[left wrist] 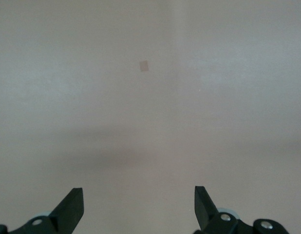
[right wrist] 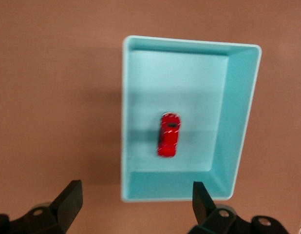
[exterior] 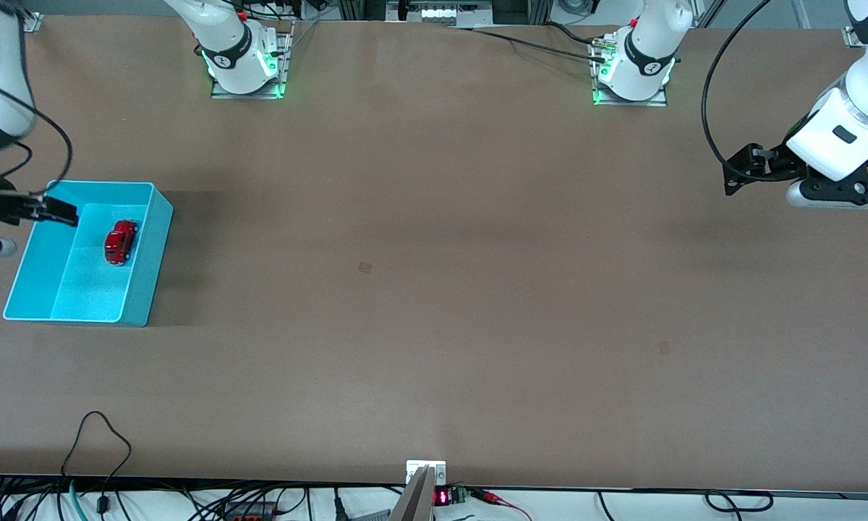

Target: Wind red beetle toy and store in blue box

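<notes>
The red beetle toy lies on the floor of the blue box, which stands at the right arm's end of the table. In the right wrist view the toy sits near the middle of the box. My right gripper is open and empty, up in the air over the box's rim at the table's end; its fingertips are well above that wall. My left gripper is open and empty, waiting over bare table at the left arm's end, and its own view shows only tabletop.
The brown table stretches between the two arms, with a small darker mark near its middle. Cables hang along the front edge. The arm bases stand along the back edge.
</notes>
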Controlling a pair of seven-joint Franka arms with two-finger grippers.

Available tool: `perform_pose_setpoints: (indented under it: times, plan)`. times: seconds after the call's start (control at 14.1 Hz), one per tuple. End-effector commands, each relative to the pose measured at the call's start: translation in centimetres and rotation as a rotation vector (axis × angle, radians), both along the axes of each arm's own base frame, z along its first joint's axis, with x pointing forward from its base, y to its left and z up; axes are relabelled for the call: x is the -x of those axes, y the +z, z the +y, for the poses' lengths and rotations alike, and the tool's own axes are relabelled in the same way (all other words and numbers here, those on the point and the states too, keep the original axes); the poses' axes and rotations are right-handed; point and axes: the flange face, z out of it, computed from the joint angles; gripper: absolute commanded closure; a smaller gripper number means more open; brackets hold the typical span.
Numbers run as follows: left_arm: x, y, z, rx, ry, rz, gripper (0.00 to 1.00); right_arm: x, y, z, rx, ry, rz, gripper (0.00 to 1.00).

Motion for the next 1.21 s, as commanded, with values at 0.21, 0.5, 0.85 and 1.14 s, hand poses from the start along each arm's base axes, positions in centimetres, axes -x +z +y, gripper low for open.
perform_pose_setpoints:
  times: [0.21, 0.5, 0.85, 1.14]
  plan:
    - [0.2, 0.8, 0.3, -0.005, 0.001, 0.002, 0.0, 0.3, 9.1, 4.1, -0.043, 0.042, -0.025, 0.0]
    - [0.2, 0.9, 0.4, -0.005, 0.002, 0.0, 0.0, 0.7, 8.6, 5.3, -0.064, 0.052, 0.015, 0.0]
    - [0.3, 0.8, 0.2, -0.006, 0.0, 0.006, 0.0, 0.7, 8.7, 5.3, -0.062, 0.051, 0.012, 0.0]
    - [0.3, 0.8, 0.4, -0.006, 0.003, 0.009, 0.0, 0.9, 8.8, 5.3, -0.067, 0.051, 0.018, 0.0]
